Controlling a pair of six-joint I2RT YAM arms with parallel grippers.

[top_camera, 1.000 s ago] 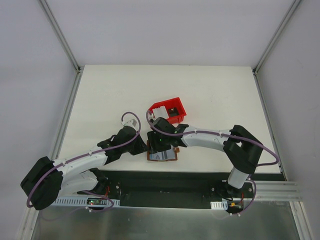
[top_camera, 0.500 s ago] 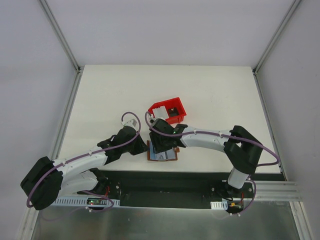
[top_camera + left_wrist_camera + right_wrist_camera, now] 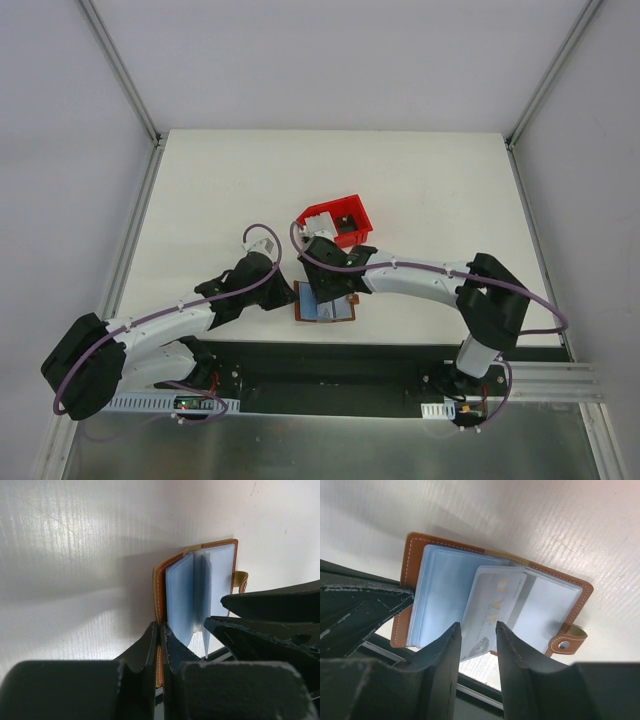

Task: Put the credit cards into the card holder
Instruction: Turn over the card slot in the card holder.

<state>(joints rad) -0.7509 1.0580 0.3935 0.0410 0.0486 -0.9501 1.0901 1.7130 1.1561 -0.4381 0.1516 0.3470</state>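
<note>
The brown card holder (image 3: 326, 310) lies open at the table's near edge, its pale blue sleeves fanned up (image 3: 200, 587). My left gripper (image 3: 161, 626) is shut on the edge of its left cover (image 3: 412, 555). A whitish credit card (image 3: 492, 610) with gold lettering lies slanted on the sleeves, its lower end sticking out past the holder's near edge. My right gripper (image 3: 477, 625) hovers just over that end, jaws a card's width apart, not pinching it. In the top view the right gripper (image 3: 318, 290) covers much of the holder.
A red plastic bin (image 3: 337, 220) stands just behind the holder, close to the right wrist. The holder's clasp tab (image 3: 565, 642) sticks out on the right. The black base rail (image 3: 330, 365) runs right below the table edge.
The right gripper's jaws have narrowed around the card's end, and its wrist has shifted slightly right over the holder. The left gripper has kept its grip and place.
</note>
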